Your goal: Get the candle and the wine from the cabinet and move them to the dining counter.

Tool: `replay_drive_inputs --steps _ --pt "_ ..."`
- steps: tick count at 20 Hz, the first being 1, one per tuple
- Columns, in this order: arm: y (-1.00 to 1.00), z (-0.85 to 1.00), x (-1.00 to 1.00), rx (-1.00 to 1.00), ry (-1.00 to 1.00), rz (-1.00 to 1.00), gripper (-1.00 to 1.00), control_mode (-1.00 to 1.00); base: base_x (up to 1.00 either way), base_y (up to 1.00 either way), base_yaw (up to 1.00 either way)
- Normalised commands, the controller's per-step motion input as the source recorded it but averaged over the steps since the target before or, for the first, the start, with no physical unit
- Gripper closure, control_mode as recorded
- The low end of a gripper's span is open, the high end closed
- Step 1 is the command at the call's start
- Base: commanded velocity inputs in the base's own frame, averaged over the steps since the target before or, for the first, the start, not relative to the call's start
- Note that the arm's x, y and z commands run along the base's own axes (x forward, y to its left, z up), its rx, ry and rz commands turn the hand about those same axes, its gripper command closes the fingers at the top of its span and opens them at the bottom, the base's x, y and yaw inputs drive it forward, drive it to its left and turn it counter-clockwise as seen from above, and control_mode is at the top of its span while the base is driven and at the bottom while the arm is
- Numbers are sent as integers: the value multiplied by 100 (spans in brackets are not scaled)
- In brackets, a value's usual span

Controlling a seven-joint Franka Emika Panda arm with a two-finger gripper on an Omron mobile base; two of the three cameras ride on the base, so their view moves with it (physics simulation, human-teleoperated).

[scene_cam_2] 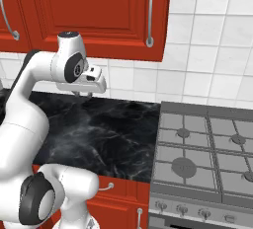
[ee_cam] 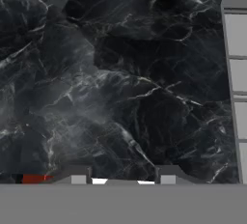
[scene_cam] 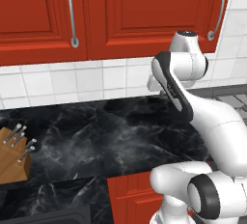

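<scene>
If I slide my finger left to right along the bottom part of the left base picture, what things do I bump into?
Knife block → black marble worktop → red lower cabinet door → the robot's white arm.

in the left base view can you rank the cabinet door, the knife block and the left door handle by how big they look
1. cabinet door, largest, though cut off by the frame's top.
2. knife block, partly cropped at the left edge and nearer the camera, so its rank is less sure.
3. left door handle, thinnest and smallest in area.
</scene>
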Motion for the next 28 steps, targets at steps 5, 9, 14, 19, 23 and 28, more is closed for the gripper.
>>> replay_drive_inputs --steps 5,9,14,19,23,28 --pt "-11 0 0 0 0 0 -100 -100 0 0 0" --pt "-37 31 -6 0 -18 1 -100 -100 0 0 0" --pt "-45 49 -28 0 -48 0 -100 -100 0 0 0" --pt "-32 56 -27 0 -51 0 -100 -100 0 0 0" --pt "-29 64 -34 0 -49 0 -100 -100 0 0 0" --pt "-39 60 -28 0 -40 0 -100 -100 0 0 0"
